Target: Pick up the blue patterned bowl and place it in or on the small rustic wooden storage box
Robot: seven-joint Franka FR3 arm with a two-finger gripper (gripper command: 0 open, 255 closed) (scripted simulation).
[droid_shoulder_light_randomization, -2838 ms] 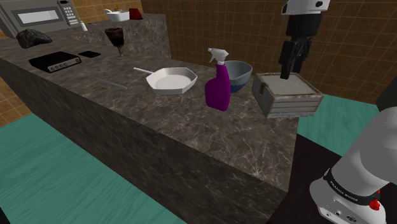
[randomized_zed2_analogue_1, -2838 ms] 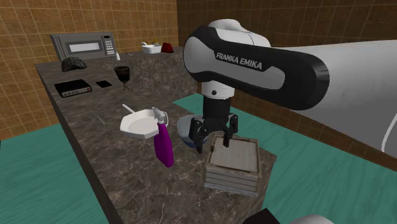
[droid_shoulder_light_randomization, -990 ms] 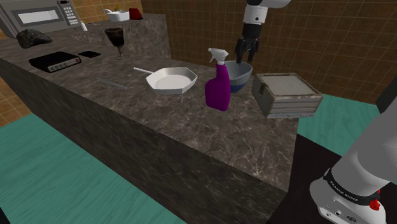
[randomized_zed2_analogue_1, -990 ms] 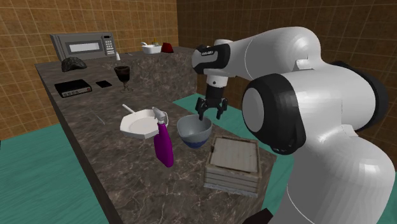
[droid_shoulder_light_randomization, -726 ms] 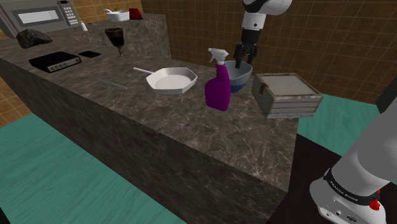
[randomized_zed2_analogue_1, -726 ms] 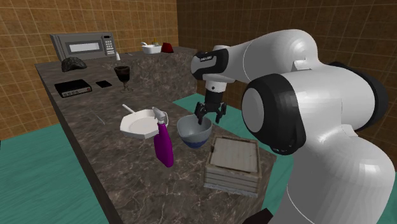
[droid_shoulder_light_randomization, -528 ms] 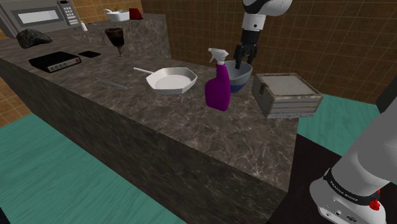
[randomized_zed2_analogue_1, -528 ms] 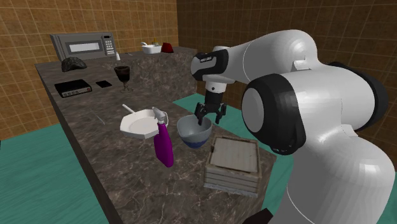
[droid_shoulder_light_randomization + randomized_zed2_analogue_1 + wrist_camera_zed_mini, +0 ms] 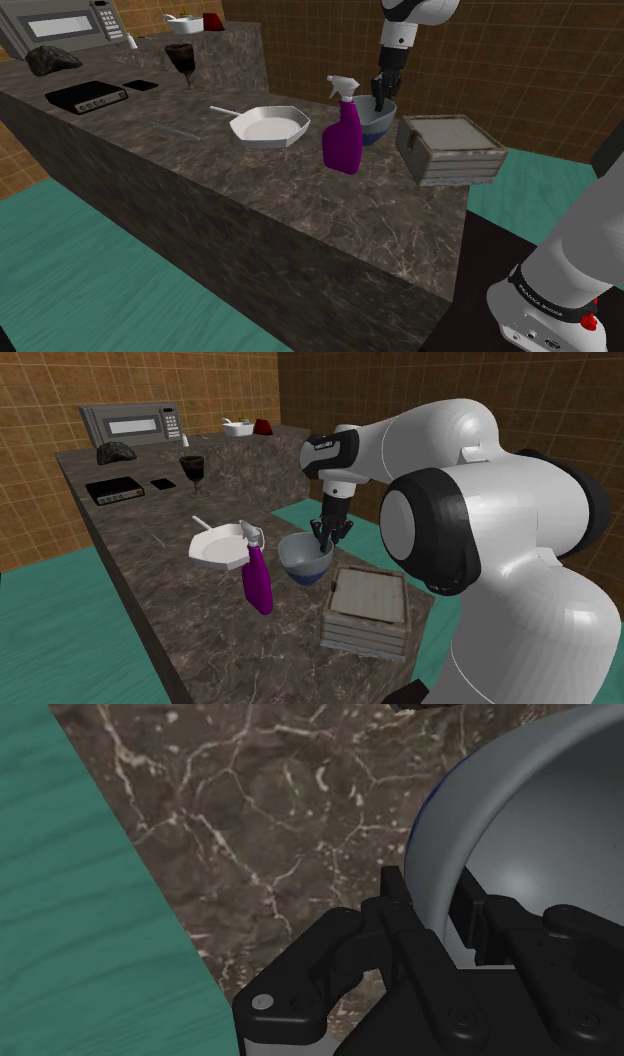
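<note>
The jaws are squeezed nearly shut on the rim of the blue-grey bowl (image 9: 300, 562). In the wrist view one of the black fingers (image 9: 393, 899) is on the outside of the bowl's wall and the other is inside, and the thin rim is pinched between them. So my gripper (image 9: 327, 538) has hold of the bowl. The bowl sits on the dark stone counter (image 9: 250, 190), just beside the little box (image 9: 450, 148) made of grey planks, and it does not touch the box. The box has a flat top and sits near the end of the counter. I see the gripper pointing down into the bowl from the white arm (image 9: 480, 502). A purple spray bottle (image 9: 343, 135) stands on the other side of the bowl from the box, very close to the bowl. A white pan (image 9: 268, 127) with a thin handle lies farther from the box, past the bottle. Much farther from the box, along the counter, stand a dark wine glass (image 9: 183, 58) and a grey microwave (image 9: 60, 22). In the wrist view, green floor (image 9: 70, 904) shows past the counter's edge, on the side of the bowl where the outer finger is.
</note>
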